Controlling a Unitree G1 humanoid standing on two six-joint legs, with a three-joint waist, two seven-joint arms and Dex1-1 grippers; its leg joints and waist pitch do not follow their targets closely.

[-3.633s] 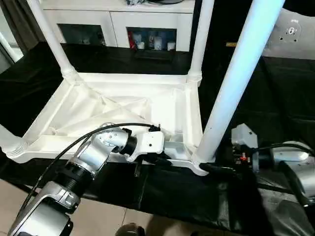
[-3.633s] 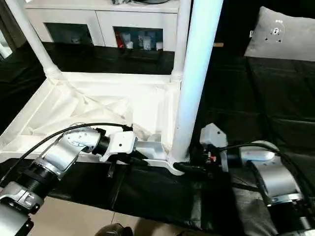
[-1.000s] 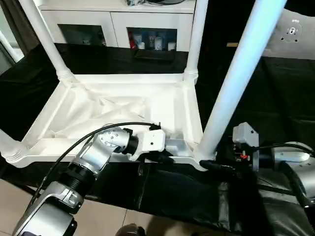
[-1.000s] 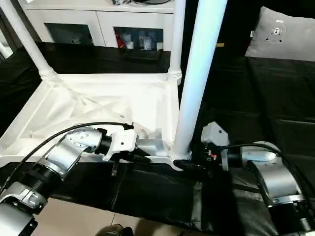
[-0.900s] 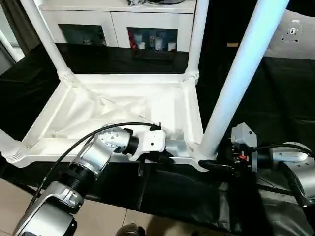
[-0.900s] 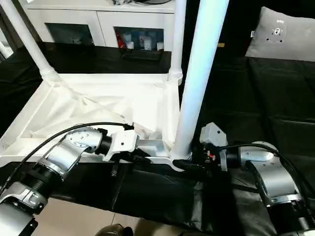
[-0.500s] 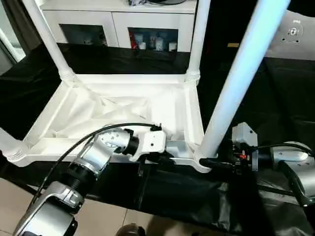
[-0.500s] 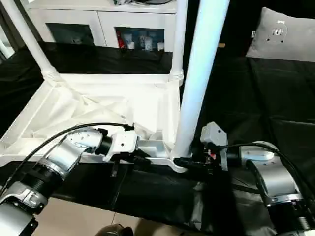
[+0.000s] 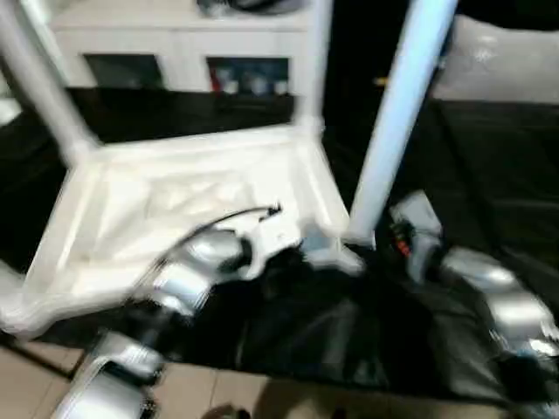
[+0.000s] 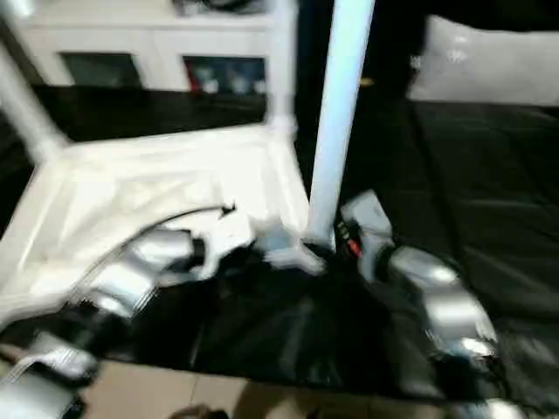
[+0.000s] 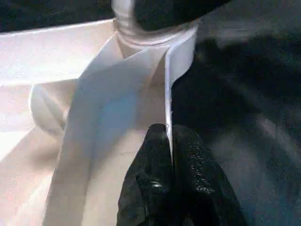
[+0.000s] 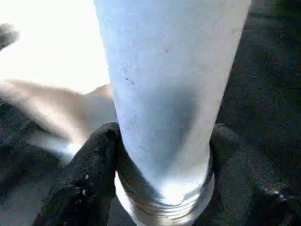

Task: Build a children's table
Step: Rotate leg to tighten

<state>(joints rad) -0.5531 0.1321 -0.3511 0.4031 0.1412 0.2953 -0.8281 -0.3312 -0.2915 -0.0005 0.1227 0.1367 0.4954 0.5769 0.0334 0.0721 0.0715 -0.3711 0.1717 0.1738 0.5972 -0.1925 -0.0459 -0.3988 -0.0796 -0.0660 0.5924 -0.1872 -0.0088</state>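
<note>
- Behind the work stands a white cabinet with dark glass fronts, small coloured items just visible on its shelf, and a pale grey cushion lies off to the robot's right.
- Black cloth covers the big worktable, and pale floor shows along its near edge.
- On that cloth the children's table lies upside down, its ribbed underside facing up and its legs standing upward from the corner sockets.
- Nearest the robot on its right side, one leg rises tall out of the near corner socket; two others stand at the far corners.
- At the base of that near leg the right gripper is closed around it, one black finger pressed on each side just above the socket collar.
- Along the near rim of the upturned top, just beside that same corner, the left gripper pinches the thin white edge, its two fingers squeezed together with the plastic wall between them.
- Both silver forearms reach in from the near side, the left arm over the tabletop's front edge, the right arm over the black cloth.
</note>
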